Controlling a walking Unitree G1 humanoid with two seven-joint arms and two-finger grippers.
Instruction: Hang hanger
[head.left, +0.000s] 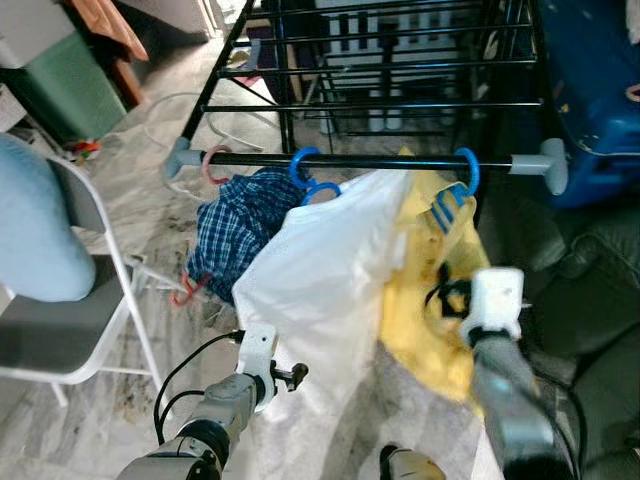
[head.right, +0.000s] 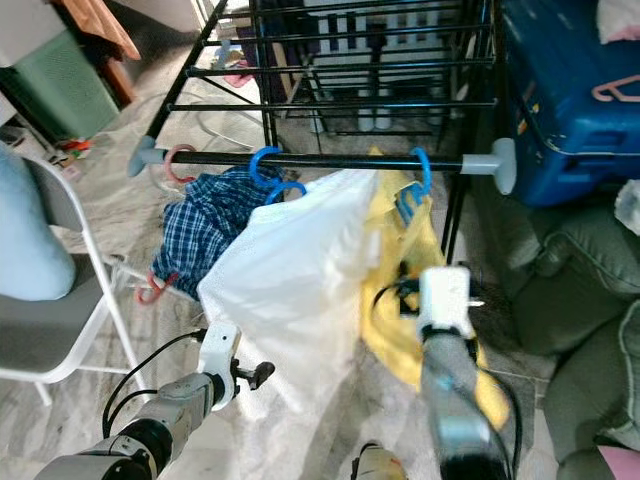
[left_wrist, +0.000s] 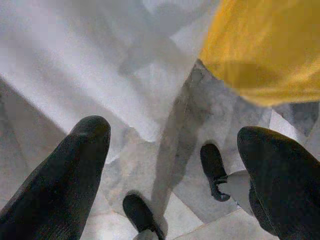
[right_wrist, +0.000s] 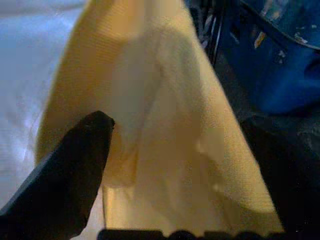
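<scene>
Yellow garment hangs beside right end effector.

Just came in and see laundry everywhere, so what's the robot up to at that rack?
The robot stands at the black metal drying rack, whose front rail carries three hung garments: a blue plaid shirt on a pink plastic hanger, a white garment and a yellow garment on blue hangers. Its right hand is raised, open, at the yellow garment. Its left hand hangs low and open over the marble floor, holding nothing.
</scene>
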